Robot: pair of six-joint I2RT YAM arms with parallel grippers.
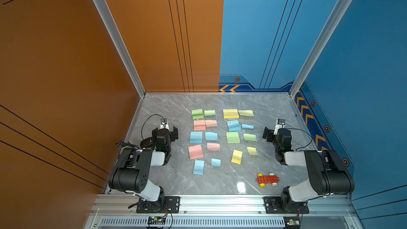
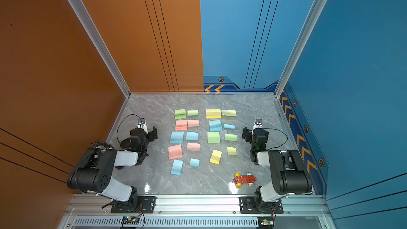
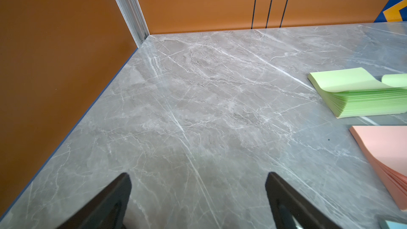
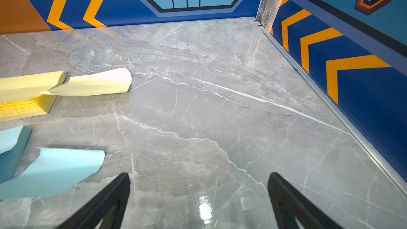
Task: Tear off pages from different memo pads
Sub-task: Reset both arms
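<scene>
We find all items on the grey marble table [image 1: 167,177]. The left arm [image 1: 132,168] and right arm [image 1: 319,172] sit folded at opposite sides of it, well apart from the paper. In each wrist view the jaws stand wide apart over bare table and hold nothing.

Nine pads [image 1: 233,137] lie mid-table in two columns. From back to front:
- Left arm's side, five pads: green, pink, blue, pink, blue.
- Right arm's side, four pads: yellow, blue, green, yellow.

A red toy car [image 1: 267,179] lies near the front edge, close to the right arm's base.

Nine loose pages [image 1: 250,137] lie on the table, one of matching colour just beside each pad, on the side toward the right arm. In the right wrist view, the yellow page [image 4: 94,84] is curled, its tip at the corner of the yellow pad [image 4: 22,93]. The blue page [image 4: 55,170] is also curled.
</scene>
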